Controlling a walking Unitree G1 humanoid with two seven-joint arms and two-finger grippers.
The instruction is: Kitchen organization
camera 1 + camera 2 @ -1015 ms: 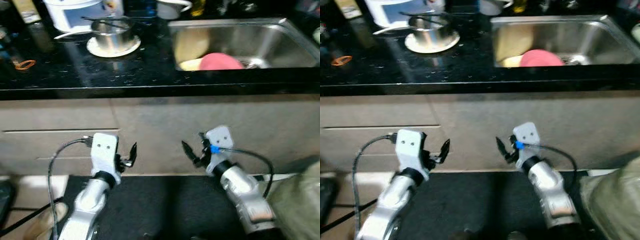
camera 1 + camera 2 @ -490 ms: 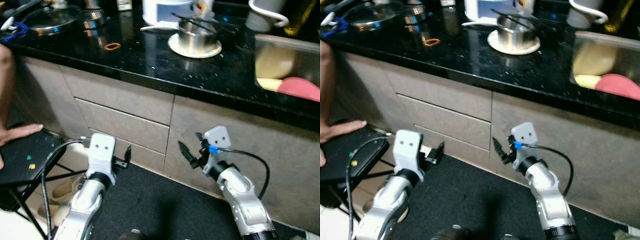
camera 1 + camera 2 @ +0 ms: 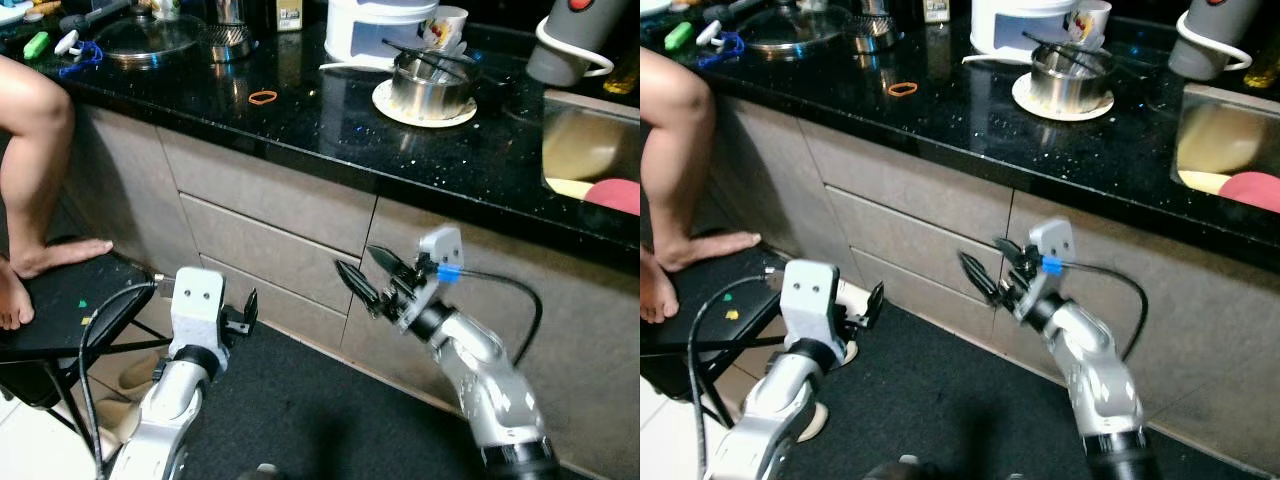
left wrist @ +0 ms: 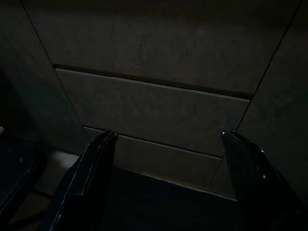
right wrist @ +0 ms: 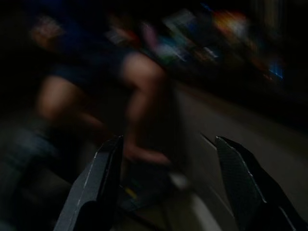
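A steel pot (image 3: 432,84) sits on a white plate (image 3: 388,101) on the black counter (image 3: 300,125), in front of a white appliance (image 3: 375,25) cut off at the frame's top edge. Below the counter's edge, the right gripper (image 3: 362,275) hangs before the grey drawers (image 3: 270,235), fingers spread wide, holding nothing. The left gripper (image 4: 163,178), lower, also gapes wide and empty. A person's bare leg (image 3: 35,150) stands on a dark stool (image 3: 70,310) left of the counter; the right wrist view is blurred and dark.

The left claw (image 4: 166,180), fingers spread, faces dim grey drawer fronts (image 4: 154,113), possibly stone-finished.
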